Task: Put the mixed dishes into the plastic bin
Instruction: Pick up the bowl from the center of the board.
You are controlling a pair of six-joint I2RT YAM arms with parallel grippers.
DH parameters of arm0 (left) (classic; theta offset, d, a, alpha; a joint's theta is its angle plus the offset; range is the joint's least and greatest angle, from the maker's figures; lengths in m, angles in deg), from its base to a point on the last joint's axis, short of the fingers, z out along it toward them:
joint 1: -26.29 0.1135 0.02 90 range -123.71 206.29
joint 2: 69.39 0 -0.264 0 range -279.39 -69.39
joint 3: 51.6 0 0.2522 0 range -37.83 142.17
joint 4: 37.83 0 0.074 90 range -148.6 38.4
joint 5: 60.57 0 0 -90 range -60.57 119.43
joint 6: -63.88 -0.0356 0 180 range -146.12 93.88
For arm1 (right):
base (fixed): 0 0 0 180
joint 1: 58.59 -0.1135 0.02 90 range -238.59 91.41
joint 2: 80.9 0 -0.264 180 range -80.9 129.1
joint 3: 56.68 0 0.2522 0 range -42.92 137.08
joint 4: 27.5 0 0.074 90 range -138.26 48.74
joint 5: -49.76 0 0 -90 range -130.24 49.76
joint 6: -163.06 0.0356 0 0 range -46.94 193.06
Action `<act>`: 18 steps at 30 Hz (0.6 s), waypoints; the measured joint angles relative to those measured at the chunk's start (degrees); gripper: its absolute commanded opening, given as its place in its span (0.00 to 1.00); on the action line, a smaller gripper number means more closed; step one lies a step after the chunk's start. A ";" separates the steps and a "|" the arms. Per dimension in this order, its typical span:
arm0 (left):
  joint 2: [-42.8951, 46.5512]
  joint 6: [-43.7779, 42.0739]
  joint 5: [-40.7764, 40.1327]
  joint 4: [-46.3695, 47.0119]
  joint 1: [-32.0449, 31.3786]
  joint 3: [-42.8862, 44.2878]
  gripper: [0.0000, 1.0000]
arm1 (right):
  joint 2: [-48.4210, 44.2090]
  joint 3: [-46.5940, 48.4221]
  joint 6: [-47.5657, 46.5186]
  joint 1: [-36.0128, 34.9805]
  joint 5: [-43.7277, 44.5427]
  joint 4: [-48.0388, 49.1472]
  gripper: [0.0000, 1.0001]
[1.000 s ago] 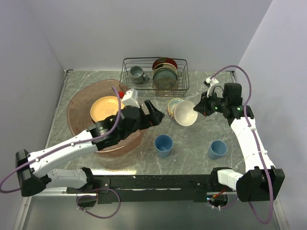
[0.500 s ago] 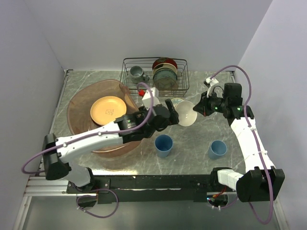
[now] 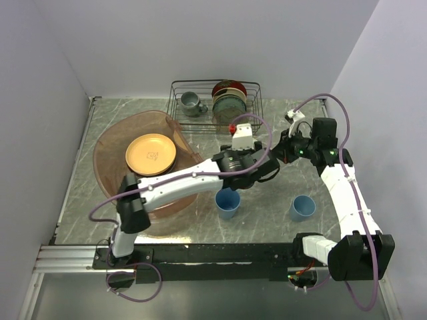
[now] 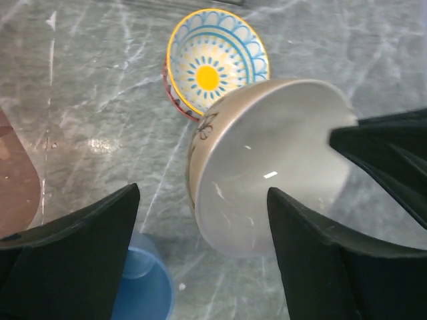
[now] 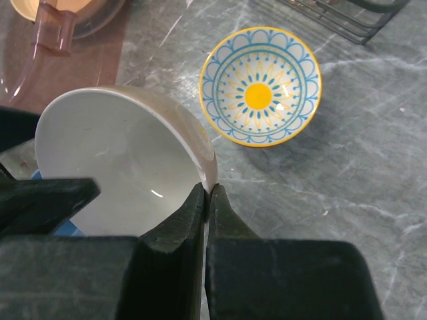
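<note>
Just ahead of the left pincer [image 4: 201, 195], whose jaws stand open, the cream bowl [image 4: 273, 167] is tilted on its side over the bench [image 3: 267, 208], its mouth facing this pincer. The right pincer [image 5: 207, 193] grips its rim. The plastic bin [image 3: 107, 157] lies leftward, nearer the left arm.

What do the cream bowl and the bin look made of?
The cream bowl is likely glazed ceramic: smooth, glossy inside with a bright glint. The bin is likely plastic: thin, translucent pinkish-brown wall, slightly shiny.
</note>
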 measured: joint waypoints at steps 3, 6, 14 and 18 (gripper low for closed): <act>-4.52 1.42 -2.08 -5.18 -0.07 4.52 0.56 | 0.00 0.00 0.00 0.68 -0.07 0.17 0.00; -6.36 1.75 -3.08 -8.07 -0.07 5.62 0.34 | 0.00 -0.02 0.02 0.83 -0.22 0.24 0.00; -6.12 1.07 -4.87 -5.88 0.72 5.09 0.01 | -0.17 -0.87 1.01 0.83 -2.71 -0.28 0.00; -3.10 -0.33 -4.26 -1.46 0.76 -0.11 0.01 | -0.50 -1.44 0.79 0.96 -4.52 -0.11 0.23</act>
